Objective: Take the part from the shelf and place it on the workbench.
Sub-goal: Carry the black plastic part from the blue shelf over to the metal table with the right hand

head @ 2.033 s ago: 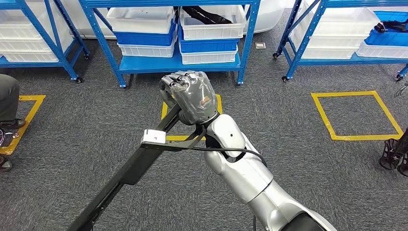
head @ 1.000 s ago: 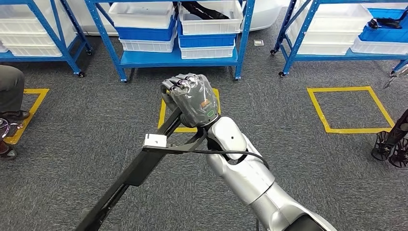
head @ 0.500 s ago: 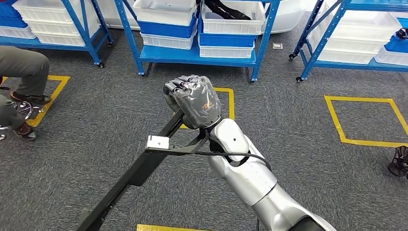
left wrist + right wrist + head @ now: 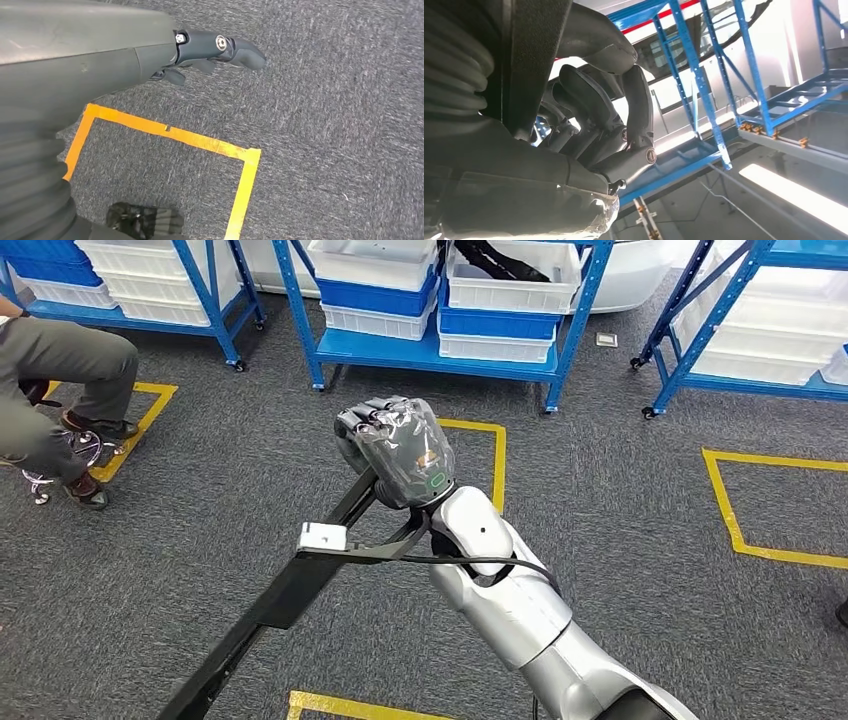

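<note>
The part (image 4: 285, 595) is a long black metal bar, slanting from the lower left of the head view up to my right hand (image 4: 395, 450). That hand, wrapped in clear plastic, grips the bar's upper end with its fingers curled around it. The right wrist view shows the fingers (image 4: 599, 120) closed over the dark bar (image 4: 531, 60). My left hand (image 4: 210, 47) hangs over the grey carpet, fingers stretched out and holding nothing.
Blue shelves (image 4: 440, 345) with white and blue bins stand ahead, with another rack (image 4: 700, 330) at the right. A seated person's legs (image 4: 60, 365) are at the left. Yellow tape squares (image 4: 490, 455) mark the carpet, one (image 4: 200, 142) below my left hand.
The whole picture has shifted: the camera turned left, so the shelves slid right and the seated person came further in. My right hand still grips the bar the same way.
</note>
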Controlling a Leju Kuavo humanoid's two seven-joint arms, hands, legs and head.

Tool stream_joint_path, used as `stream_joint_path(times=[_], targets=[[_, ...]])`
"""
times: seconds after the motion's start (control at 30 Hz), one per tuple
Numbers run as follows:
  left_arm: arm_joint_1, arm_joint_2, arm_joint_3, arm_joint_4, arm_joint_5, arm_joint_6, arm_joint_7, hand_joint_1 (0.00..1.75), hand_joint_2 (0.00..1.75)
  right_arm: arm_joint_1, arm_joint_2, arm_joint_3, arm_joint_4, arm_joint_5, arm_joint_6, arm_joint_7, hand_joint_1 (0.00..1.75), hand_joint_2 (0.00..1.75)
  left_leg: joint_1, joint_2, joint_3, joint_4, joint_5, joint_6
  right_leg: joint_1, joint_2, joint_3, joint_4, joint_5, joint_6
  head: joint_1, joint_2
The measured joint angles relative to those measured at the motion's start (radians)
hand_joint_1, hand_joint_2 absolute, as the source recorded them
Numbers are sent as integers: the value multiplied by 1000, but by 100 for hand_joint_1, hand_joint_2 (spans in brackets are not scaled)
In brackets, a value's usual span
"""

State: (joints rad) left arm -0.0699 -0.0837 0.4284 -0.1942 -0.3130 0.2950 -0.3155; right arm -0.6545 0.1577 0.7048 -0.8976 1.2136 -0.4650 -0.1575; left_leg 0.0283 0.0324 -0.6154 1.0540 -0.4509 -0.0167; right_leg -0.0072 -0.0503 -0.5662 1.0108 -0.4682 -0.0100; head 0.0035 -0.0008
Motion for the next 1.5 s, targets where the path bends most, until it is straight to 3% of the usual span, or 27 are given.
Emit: stream_joint_path(times=[0.07, 0.17, 0.23, 0.3, 0.33, 0.37, 0.4, 0.47, 0.53, 0.63, 0.7, 0.8, 0.83, 0.87, 0.9, 0.97, 1.03, 1.07, 1.17, 1.23, 1.27, 1.33, 1.37, 1.4, 1.43, 1.5], targets=[[0, 0, 1, 0, 1, -11, -2, 0, 175, 0, 0, 0, -3, 3, 0, 1, 175, 175, -9, 5, 12, -36, 5, 8, 8, -11, -4, 0, 1, 5, 1, 0], [2, -2, 4, 0, 2, -62, -16, 0, 175, 1, -1, 0, -8, 7, 0, 1, 175, 175, -10, -15, 7, -44, 16, 29, 8, -12, -13, 12, -9, 18, 2, 0], [1, -2, 4, 0, 0, -78, -21, 0, 175, 4, -3, 0, -13, 9, 0, 2, 175, 175, -7, -27, 6, -49, 24, 43, 4, 16, -52, 96, -54, 16, 5, 0], [1, -2, 5, 0, -1, -78, -21, 0, 175, 11, -8, 0, -13, 11, 0, 2, 175, 175, -9, -42, 2, -49, 26, 49, 1, 38, -113, 233, -109, 10, 7, 0], [1, -2, 5, 0, -2, -77, -20, 0, 175, 16, -11, 0, -13, 12, 0, 3, 175, 175, -9, -51, 0, -49, 27, 50, 0, 41, -135, 279, -122, 12, 7, 0], [2, -2, 5, 0, -4, -75, -19, 0, 175, 19, -13, 0, -13, 14, 0, 3, 175, 175, -10, -60, -1, -48, 28, 50, 0, 43, -138, 288, -120, 17, 8, 0], [2, -2, 5, 0, -7, -72, -16, 0, 175, 22, -14, 0, -14, 16, 0, 3, 175, 175, -10, -69, -1, -48, 29, 50, 0, 46, -121, 255, -102, 25, 7, 0], [1, -2, 6, 0, -12, -69, -10, 0, 175, 22, -15, 0, -16, 21, 0, 4, 175, 175, -11, -87, 0, -48, 31, 46, -1, 64, -50, 113, -47, 36, 8, 0], [1, -2, 7, 0, -15, -66, -4, 0, 175, 22, -14, -1, -19, 25, 0, 5, 175, 175, -13, -101, -4, -46, 34, 38, -1, 81, -2, 14, -15, 33, 7, 0], [4, -1, 8, 0, -17, -63, 1, 0, 175, 22, -11, -1, -23, 27, 1, 6, 175, 175, -11, -108, -12, -48, 39, 21, -2, 74, 4, -2, -4, 17, 6, 0], [4, 0, 8, 0, -17, -63, 1, 0, 175, 21, -3, -1, -27, 28, 3, 6, 175, 175, -9, -87, -27, -16, 16, 11, -10, 63, 7, -9, 3, 1, 2, 0], [1, 2, 8, 0, -13, -79, 4, 0, 175, 19, 5, -1, -31, 31, 13, 7, 175, 175, -7, -49, -109, 165, -78, -2, -11, 43, 7, -12, 5, -11, -4, 0], [1, 3, 8, 0, -10, -89, 6, 0, 175, 19, 6, 0, -31, 33, 17, 7, 175, 175, -5, -46, -134, 219, -97, -6, -10, 36, 7, -12, 5, -12, -4, 0], [1, 4, 9, 0, -7, -98, 8, 0, 175, 19, 7, 0, -31, 34, 21, 7, 175, 175, -4, -43, -143, 241, -97, -8, -9, 29, 7, -12, 5, -12, -4, 0], [2, 6, 10, 0, -6, -105, 13, 0, 175, 19, 8, 0, -31, 35, 23, 7, 175, 175, -2, -40, -132, 221, -79, -10, -9, 23, 7, -12, 5, -11, -4, 0], [2, 9, 11, 0, -8, -113, 33, 0, 175, 14, 15, 0, -31, 35, 26, 8, 175, 175, 1, -15, -62, 88, -16, -10, -8, 13, 8, -10, 3, -9, -5, 0], [0, 11, 11, 0, -18, -115, 86, 0, 175, 5, 21, 0, -31, 33, 26, 7, 175, 175, -3, 8, -5, -22, 18, -4, 2, 5, 6, -7, -1, -3, -5, 0], [1, 11, 11, 1, -25, -117, 127, 0, 175, 2, 23, 0, -30, 30, 25, 7, 175, 175, -6, 11, 2, -40, 19, 0, 7, 1, 5, -6, -2, 1, -4, 0], [5, 11, 11, 4, -47, -141, 274, 0, 175, -3, 31, 3, -30, 23, 24, 6, 175, 175, -10, -9, 0, -46, 25, 20, 11, -8, 2, -1, -10, 13, -2, 0], [7, 10, 11, 6, -56, -163, 346, 0, 175, -6, 36, 6, -30, 22, 24, 6, 175, 175, -7, -20, 0, -51, 32, 36, 9, 12, -28, 62, -45, 14, 0, 0], [7, 10, 11, 7, -59, -171, 369, 0, 175, -6, 36, 8, -30, 21, 24, 8, 175, 175, -7, -27, -2, -51, 33, 41, 6, 26, -58, 127, -74, 10, 1, 0], [7, 10, 11, 8, -67, -181, 404, 0, 175, -3, 34, 11, -28, 21, 24, 13, 175, 175, -9, -44, -5, -50, 35, 46, 5, 41, -122, 263, -125, 7, 4, 0], [8, 10, 11, 8, -70, -184, 417, 0, 175, -1, 33, 12, -28, 22, 25, 15, 175, 175, -9, -52, -6, -50, 35, 46, 4, 43, -138, 295, -131, 10, 4, 0], [10, 10, 11, 9, -76, -185, 429, 0, 175, 0, 33, 13, -27, 23, 25, 17, 175, 175, -9, -60, -6, -50, 36, 46, 4, 44, -132, 282, -121, 17, 4, 0], [11, 10, 9, 9, -84, -185, 439, 0, 175, 1, 33, 15, -27, 24, 25, 18, 175, 175, -9, -69, -6, -50, 36, 45, 3, 47, -107, 229, -96, 26, 4, 0], [11, 9, 2, 9, -108, -183, 457, 0, 175, 1, 33, 18, -27, 26, 25, 22, 175, 175, -11, -84, -5, -48, 37, 40, 1, 62, -35, 81, -38, 34, 4, 0]])
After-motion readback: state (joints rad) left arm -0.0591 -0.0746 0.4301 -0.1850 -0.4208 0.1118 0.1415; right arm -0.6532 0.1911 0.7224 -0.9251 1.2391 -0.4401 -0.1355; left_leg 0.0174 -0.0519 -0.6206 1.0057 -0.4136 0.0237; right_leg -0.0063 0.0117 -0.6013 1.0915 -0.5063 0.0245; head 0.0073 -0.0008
